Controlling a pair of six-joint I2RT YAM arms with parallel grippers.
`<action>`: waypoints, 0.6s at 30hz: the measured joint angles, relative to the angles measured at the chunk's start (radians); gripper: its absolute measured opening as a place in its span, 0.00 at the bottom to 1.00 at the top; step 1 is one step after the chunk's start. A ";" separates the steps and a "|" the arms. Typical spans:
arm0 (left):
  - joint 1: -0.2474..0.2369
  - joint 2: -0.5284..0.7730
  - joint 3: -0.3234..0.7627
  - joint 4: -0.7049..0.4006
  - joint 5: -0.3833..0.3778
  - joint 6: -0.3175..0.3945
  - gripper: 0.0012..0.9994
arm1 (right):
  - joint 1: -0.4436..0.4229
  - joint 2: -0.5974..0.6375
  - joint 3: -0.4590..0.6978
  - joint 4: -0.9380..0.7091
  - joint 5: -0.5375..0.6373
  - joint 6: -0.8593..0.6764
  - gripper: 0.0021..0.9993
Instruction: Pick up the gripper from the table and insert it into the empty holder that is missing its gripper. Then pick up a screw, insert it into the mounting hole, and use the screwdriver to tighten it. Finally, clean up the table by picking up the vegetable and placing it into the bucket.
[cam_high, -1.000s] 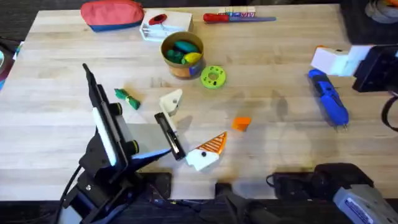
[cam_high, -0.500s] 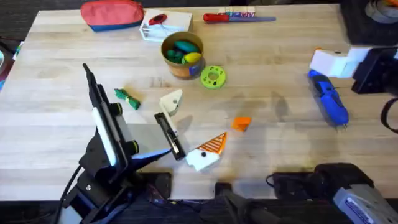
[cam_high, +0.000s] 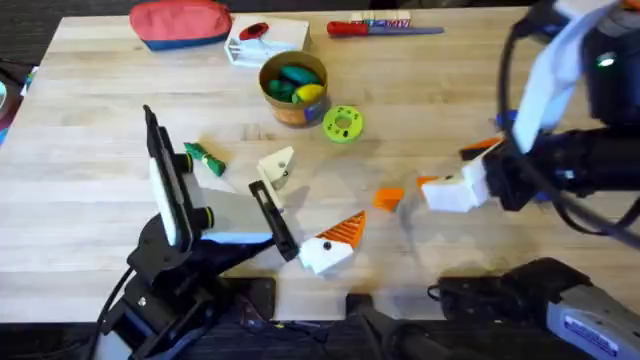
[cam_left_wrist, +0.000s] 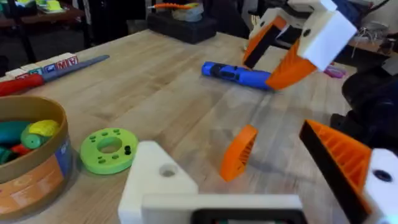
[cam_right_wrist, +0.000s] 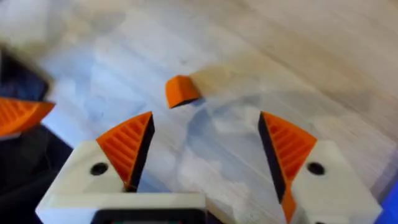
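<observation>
The small orange block (cam_high: 388, 198) lies on the table, also seen in both wrist views. My right gripper (cam_high: 455, 168) hovers just to its right, open, with the block ahead of its orange pads (cam_right_wrist: 127, 146). My left gripper (cam_high: 305, 205) is open wide; one finger is the cream holder (cam_high: 277, 165) with no pad, the other carries a ribbed orange pad (cam_high: 342, 234). The blue screwdriver (cam_left_wrist: 239, 74) lies beyond the right gripper. The green vegetable (cam_high: 205, 158) lies left of the holder. The bucket (cam_high: 293, 88) stands behind. I cannot make out a screw.
A green ring disc (cam_high: 343, 123) sits beside the bucket. Along the far edge are a red pouch (cam_high: 180, 22), a white box (cam_high: 262, 42) and a red-handled tool (cam_high: 380, 28). The right arm (cam_high: 560, 120) spans the right side of the table.
The right arm has swung in from the table's right edge toward the middle, bringing its open gripper beside the orange block. The left arm has barely shifted.
</observation>
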 joint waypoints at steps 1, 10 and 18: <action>0.000 0.000 0.000 0.000 0.000 -0.004 0.99 | 0.028 0.013 0.000 -0.007 0.001 -0.008 0.99; 0.000 0.000 0.000 0.000 0.000 -0.022 0.99 | 0.196 0.154 0.000 0.033 0.008 -0.062 0.99; 0.000 0.000 0.000 0.000 0.000 -0.026 0.99 | 0.360 0.246 0.000 0.063 0.153 -0.124 0.99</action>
